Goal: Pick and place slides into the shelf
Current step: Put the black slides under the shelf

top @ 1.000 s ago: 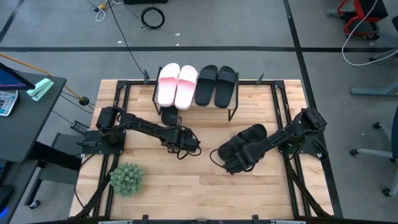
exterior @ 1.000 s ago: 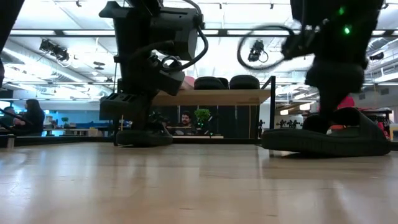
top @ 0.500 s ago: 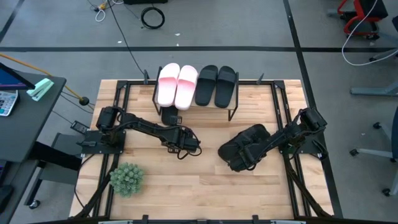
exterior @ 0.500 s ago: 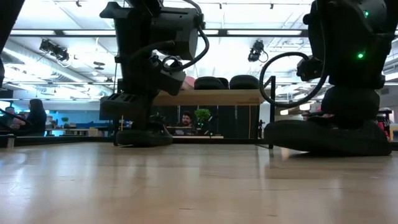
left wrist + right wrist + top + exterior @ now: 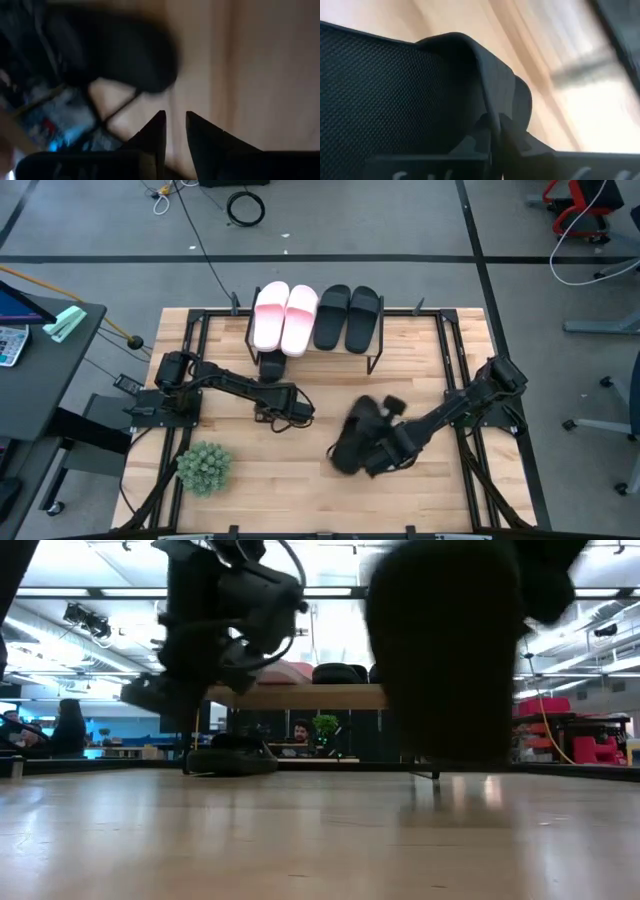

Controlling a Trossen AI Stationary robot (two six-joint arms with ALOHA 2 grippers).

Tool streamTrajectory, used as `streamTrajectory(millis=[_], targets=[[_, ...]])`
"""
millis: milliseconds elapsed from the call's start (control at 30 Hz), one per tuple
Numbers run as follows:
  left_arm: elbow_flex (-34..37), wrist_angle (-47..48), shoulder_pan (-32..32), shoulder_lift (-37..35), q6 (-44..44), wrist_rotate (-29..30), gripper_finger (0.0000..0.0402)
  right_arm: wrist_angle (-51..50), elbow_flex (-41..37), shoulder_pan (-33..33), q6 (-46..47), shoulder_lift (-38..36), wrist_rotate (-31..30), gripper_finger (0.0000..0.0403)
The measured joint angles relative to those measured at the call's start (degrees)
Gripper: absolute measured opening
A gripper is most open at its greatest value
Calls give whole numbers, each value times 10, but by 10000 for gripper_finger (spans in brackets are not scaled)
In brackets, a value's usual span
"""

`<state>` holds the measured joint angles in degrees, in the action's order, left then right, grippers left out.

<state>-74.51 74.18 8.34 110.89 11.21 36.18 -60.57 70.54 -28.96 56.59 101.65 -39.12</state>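
Observation:
Two pale pink slides point(image 5: 283, 317) and two black slides point(image 5: 347, 317) lie on the top plank point(image 5: 320, 697) of the shelf point(image 5: 377, 363). Another black slide point(image 5: 272, 365) lies below the plank's left part and sticks out toward the near side. My right gripper point(image 5: 378, 452) is shut on a black slide point(image 5: 352, 438), which shows as a large dark shape point(image 5: 445, 650) above the table in the low view. My left gripper point(image 5: 298, 412) hovers mid-table, its fingers point(image 5: 160, 125) a narrow gap apart with nothing between them. My right gripper pinches the edge of the black slide's wide strap point(image 5: 487, 100) between its two fingers. It comes from the table's right side, slanting down. The slide is lifted clear of the table and tipped steeply.
A small green plant point(image 5: 203, 468) stands at the near left of the table. Black frame rails point(image 5: 447, 350) run along the table's sides. Bare wood lies between the two grippers and along the near edge.
My right gripper has shut on the black slide's strap, raised it off the table and carried it toward the near left; the slide has tipped from flat to steep. My left gripper has shifted a little toward the table's left edge and risen.

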Motion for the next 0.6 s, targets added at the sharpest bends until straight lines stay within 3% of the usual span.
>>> streamTrajectory(millis=[167,267,600], targets=[[-24,162,19,0,126,0,64,226,35,1,-261,0,-93,16],[-17,146,41,-35,135,-1,56,353,33,26,-397,0,-103,27],[-24,158,100,-196,259,24,36,406,27,157,-510,6,-37,14]])
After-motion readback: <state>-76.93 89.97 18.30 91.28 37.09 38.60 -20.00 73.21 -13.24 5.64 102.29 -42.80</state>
